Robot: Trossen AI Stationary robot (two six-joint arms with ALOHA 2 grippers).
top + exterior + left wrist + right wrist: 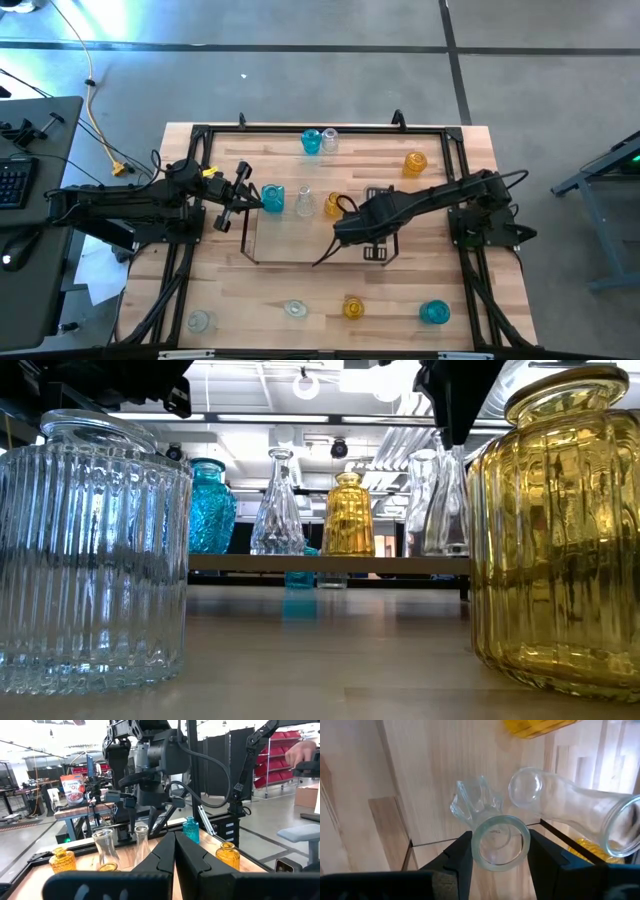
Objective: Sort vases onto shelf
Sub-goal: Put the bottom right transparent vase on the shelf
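Note:
The shelf (290,240) sits mid-table, a wood board in a thin dark frame. On its board (330,564) stand a blue vase (272,197), a clear vase (305,203) and an amber vase (333,205). My right gripper (500,865) is over the shelf's right part, shut on a clear vase (487,822); a second clear vase (570,815) is right beside it. My left gripper (175,857) hovers shut at the shelf's left end (240,195). More vases stand near the table's far edge (311,141) and near edge (352,307). My right gripper holds the clear vase by its round top rim (500,842), pinched between the two fingers (457,857). The fingers come from above, pointing down. The vase hangs upright below them; whether its base (472,802) rests on the shelf board, I cannot tell.
At the far edge stand a blue, a clear (329,138) and an amber vase (415,163). Along the near edge stand two clear vases (200,320) (294,309), an amber and a blue one (434,312). A black frame (200,135) edges the table.

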